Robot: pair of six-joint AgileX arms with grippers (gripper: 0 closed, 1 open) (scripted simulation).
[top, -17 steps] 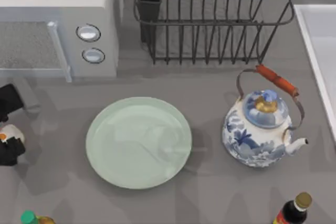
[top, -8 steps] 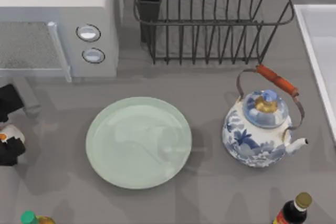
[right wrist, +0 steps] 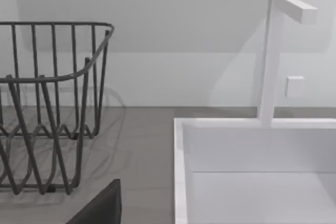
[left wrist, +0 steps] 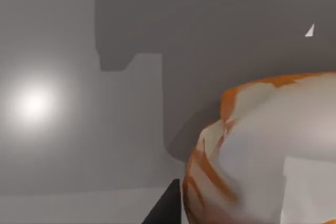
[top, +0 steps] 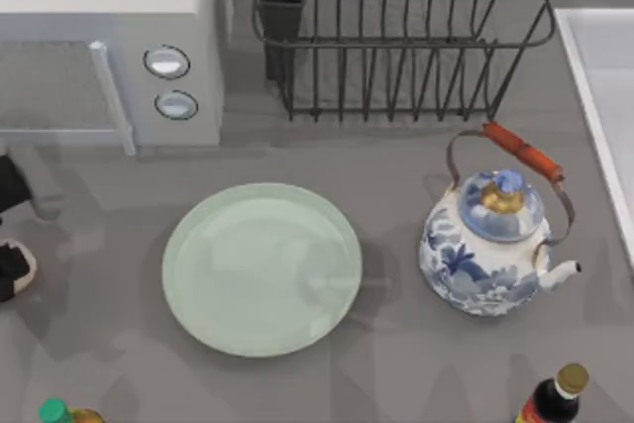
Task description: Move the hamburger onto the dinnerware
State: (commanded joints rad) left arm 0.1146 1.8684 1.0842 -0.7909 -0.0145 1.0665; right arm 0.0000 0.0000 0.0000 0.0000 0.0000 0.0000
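Observation:
At the table's far left edge my left gripper (top: 8, 235) is shut on the hamburger (top: 24, 264), a small cream bun of which a sliver shows between the dark fingers. The left wrist view has the hamburger (left wrist: 262, 150) very close, pale with orange-brown streaks, above grey table. The dinnerware (top: 262, 268), a large mint-green plate, lies bare in the middle of the table, well to the right of that gripper. One dark finger (right wrist: 102, 207) of my right gripper shows in the right wrist view, off by the sink.
A blue-and-white kettle (top: 492, 240) stands right of the plate. A wire dish rack (top: 396, 37) and a microwave (top: 109, 47) line the back. A white sink (top: 604, 96) is at the right edge. Bottles (top: 553, 398) (top: 59, 411) stand at the front.
My left gripper has slid further left toward the top view's edge, carrying the hamburger with it. Plate and kettle have not moved.

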